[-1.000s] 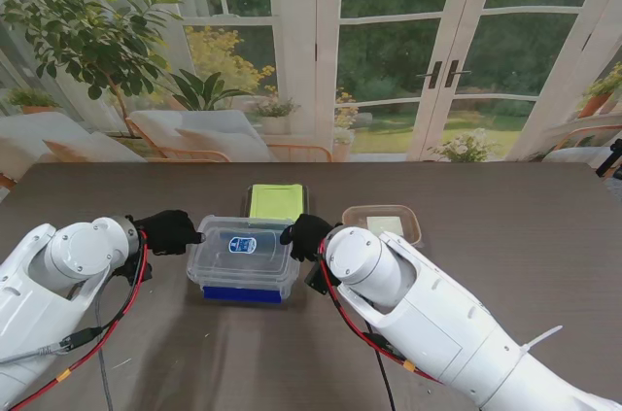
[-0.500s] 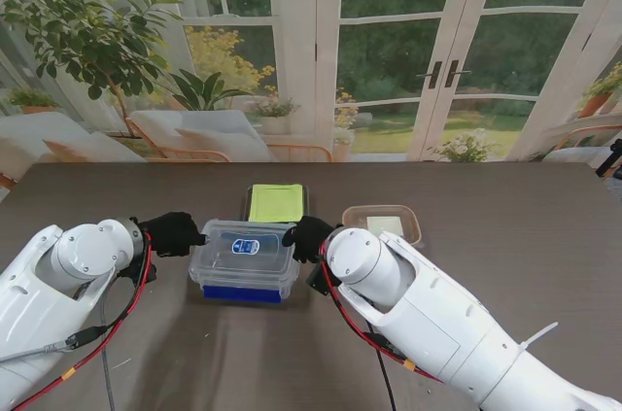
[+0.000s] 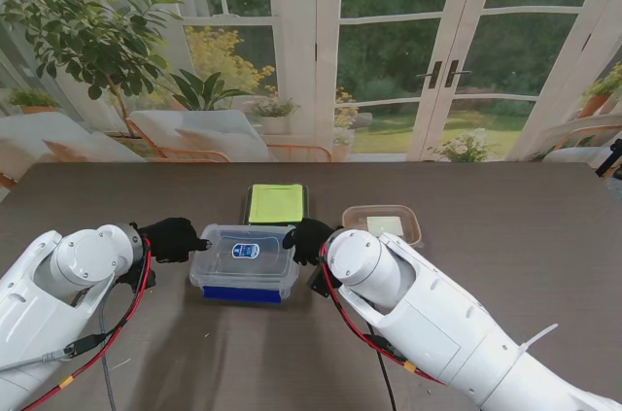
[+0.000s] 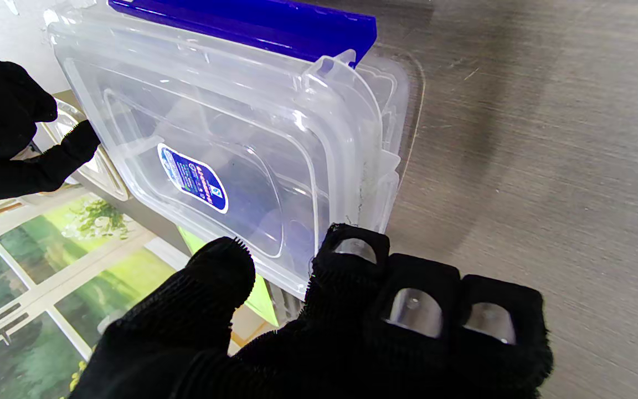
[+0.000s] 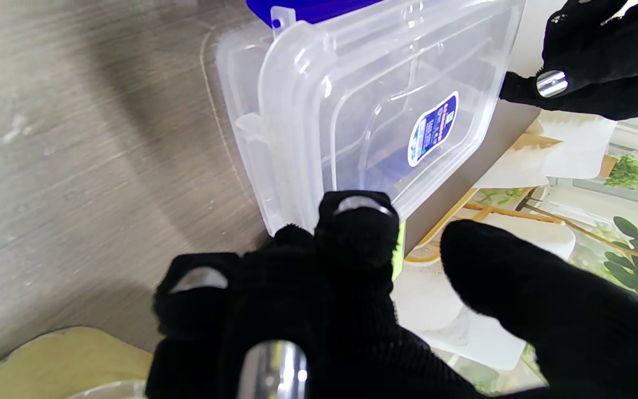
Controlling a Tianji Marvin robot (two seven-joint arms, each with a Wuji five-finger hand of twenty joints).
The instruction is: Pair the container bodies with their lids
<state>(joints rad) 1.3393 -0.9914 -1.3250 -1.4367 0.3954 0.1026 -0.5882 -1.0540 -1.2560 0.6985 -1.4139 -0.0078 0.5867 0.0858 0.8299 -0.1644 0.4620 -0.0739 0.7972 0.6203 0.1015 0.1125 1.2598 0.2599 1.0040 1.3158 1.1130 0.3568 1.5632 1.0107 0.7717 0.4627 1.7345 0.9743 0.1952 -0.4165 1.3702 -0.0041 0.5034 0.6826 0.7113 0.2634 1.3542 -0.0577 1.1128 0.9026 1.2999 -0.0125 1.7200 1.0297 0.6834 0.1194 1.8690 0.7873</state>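
Table [image 3: 505, 226]: 1 clear lidded box [image 3: 245, 260], 2 other containers, 2 hands.

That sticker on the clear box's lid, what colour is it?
Blue and white, an oval sticker on the clear lid; the left wrist view shows it best.

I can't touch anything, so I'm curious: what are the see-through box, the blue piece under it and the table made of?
The clear box looks like glossy, slightly milky moulded plastic: the table shows through it, with ribs and a clip tab. The blue piece seems opaque, shiny plastic with a sharp moulded edge. The table looks like matte grey-brown wood or wood-look laminate, with fine grain lines; I cannot tell which.
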